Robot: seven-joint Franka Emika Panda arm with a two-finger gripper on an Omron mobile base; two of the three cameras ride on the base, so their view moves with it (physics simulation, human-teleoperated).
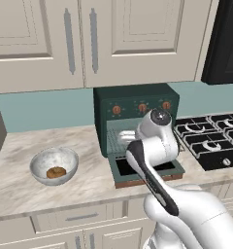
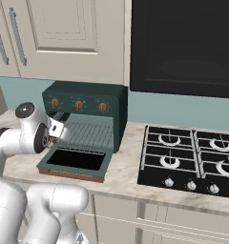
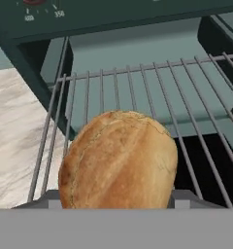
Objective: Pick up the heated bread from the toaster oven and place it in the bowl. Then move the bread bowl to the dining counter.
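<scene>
Cream cabinets and a teal backsplash sit behind the marbled tabletop (image 1: pixel 21 146) in the left base view, where the toaster oven (image 1: pixel 135 104) has its door dropped open and the arm's bent white elbow blocks most of the cavity, though the claw's pale fingers show there, left of the wrist. Off to the left, the bowl (image 1: pixel 54 164) holds a flat round brown piece (image 1: pixel 56 172). Right base view: the arm folds in from the left with the wrist at the oven mouth, claw tucked behind it, rack (image 2: pixel 90 133) partly visible, black stove (image 2: pixel 192 159) beside. Hand view: the heated bread (image 3: pixel 118 160) looms huge over the rack's front, its bottom cut off, fingers (image 3: pixel 184 198) pressed to both its flanks, pinching it.
</scene>
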